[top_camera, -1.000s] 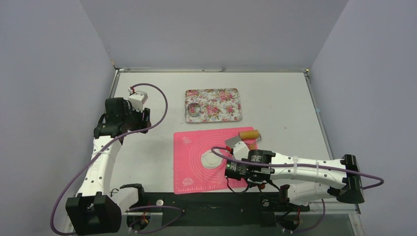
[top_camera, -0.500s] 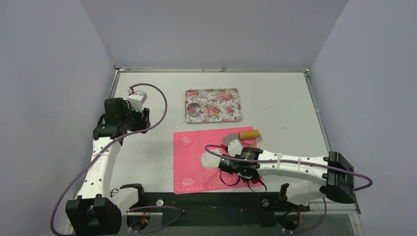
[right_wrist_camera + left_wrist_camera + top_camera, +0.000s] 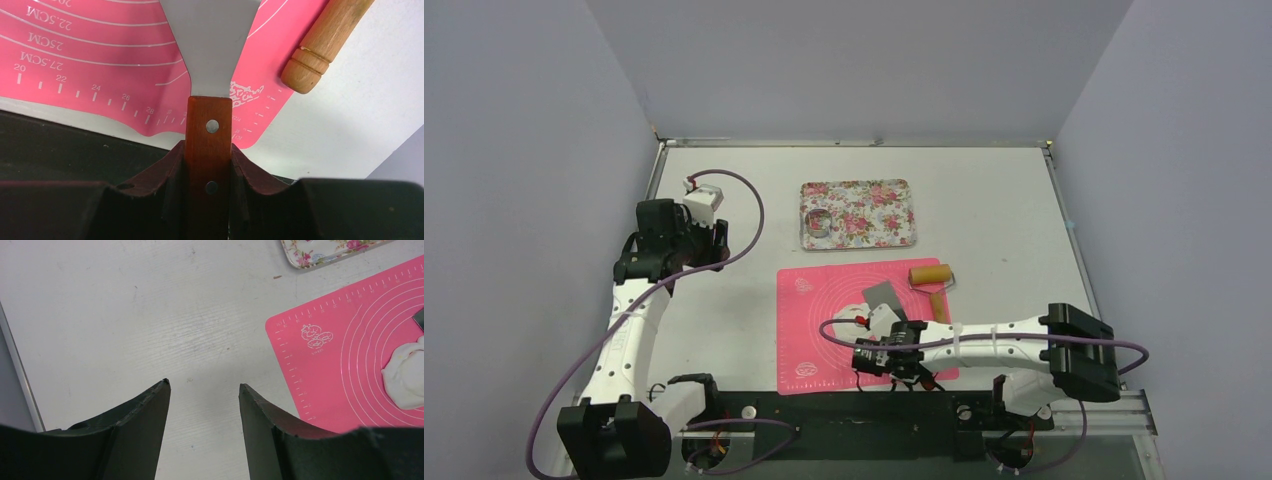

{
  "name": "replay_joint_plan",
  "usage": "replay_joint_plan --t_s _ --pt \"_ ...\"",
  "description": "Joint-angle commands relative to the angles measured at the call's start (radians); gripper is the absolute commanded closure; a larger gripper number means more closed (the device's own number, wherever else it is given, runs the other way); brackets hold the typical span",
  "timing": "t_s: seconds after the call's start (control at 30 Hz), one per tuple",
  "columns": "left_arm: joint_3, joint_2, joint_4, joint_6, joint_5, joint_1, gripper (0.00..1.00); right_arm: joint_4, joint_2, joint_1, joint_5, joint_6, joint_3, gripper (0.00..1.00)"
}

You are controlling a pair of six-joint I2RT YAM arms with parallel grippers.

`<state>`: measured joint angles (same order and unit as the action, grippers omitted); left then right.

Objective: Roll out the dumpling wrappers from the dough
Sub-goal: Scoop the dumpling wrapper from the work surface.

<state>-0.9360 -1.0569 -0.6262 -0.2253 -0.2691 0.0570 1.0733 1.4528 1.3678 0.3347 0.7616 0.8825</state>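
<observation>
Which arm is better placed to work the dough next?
Likely right: the right hand grips the scraper, blade over the pink mat near the dough. The left hand hangs open over the table, off the mat.

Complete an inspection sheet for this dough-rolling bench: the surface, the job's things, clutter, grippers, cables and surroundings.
Surface: white table with a pink silicone mat near the front edge.
Job's things: dough, a lumpy white patch on the mat; dumpling wrappers, nothing seen; wooden rolling pin at the mat's far right corner.
Clutter: floral tray beyond the mat.
Grippers: left gripper open over bare table; right gripper shut on the scraper by its wooden handle, metal blade over the mat.
Cables: purple cables loop along both arms.
Surroundings: plain grey-lilac walls on three sides.
</observation>
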Motion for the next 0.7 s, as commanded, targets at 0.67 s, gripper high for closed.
replay_joint_plan --t_s 0.67 --pt "-0.028 0.003 -0.01 -0.02 -0.061 0.005 0.49 0.09 -0.136 0.085 -0.051 0.013 0.085 1.0"
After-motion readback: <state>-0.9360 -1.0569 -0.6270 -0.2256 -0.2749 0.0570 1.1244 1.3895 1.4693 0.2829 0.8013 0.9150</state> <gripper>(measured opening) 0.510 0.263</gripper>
